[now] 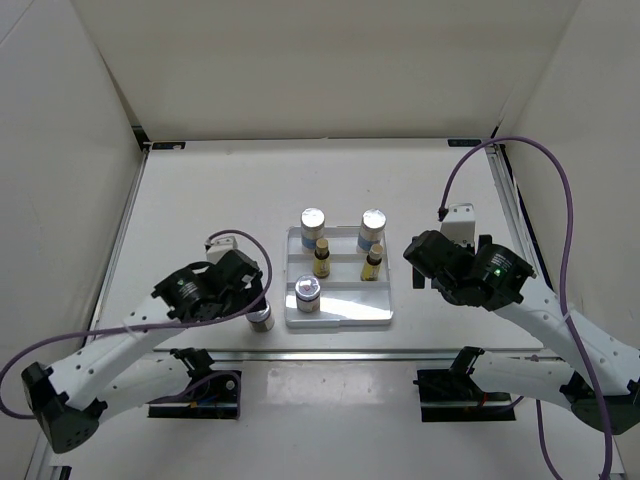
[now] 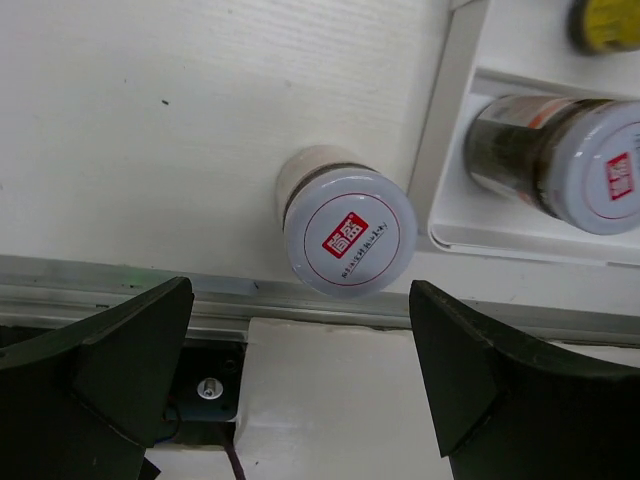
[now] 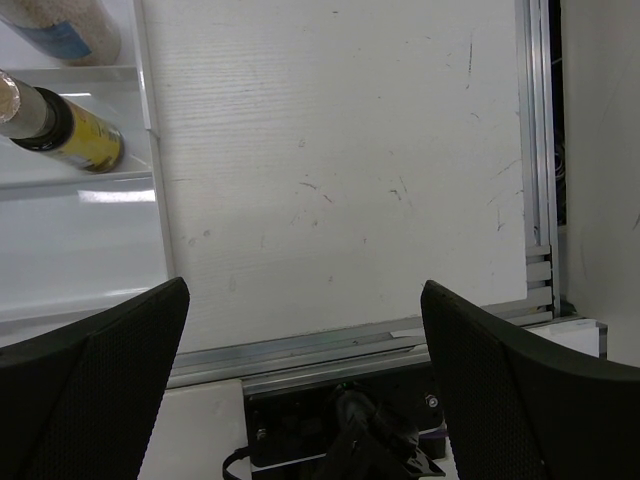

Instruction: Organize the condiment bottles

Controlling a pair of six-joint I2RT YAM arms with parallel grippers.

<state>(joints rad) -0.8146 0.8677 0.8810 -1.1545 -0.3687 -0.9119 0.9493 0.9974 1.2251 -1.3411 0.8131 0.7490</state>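
A white three-row tray (image 1: pixel 340 318) holds two tall white bottles (image 1: pixel 313 222) (image 1: pixel 373 225) in the back row. Two tiny yellow bottles (image 1: pixel 321 258) (image 1: pixel 372 263) stand in the middle row and one silver-lidded jar (image 1: pixel 307 293) in the front row. A second silver-lidded jar (image 1: pixel 260 318) stands on the table just left of the tray. My left gripper (image 1: pixel 252 298) is open above it. In the left wrist view the jar's lid (image 2: pixel 350 232) shows just ahead of the open gripper (image 2: pixel 300 290). My right gripper (image 1: pixel 418 262) is open and empty right of the tray.
A metal rail (image 1: pixel 330 352) runs along the table's near edge, close to the loose jar. The right wrist view shows the tray's right wall (image 3: pixel 150 200), a yellow bottle (image 3: pixel 60 130) and bare table. White walls enclose the table.
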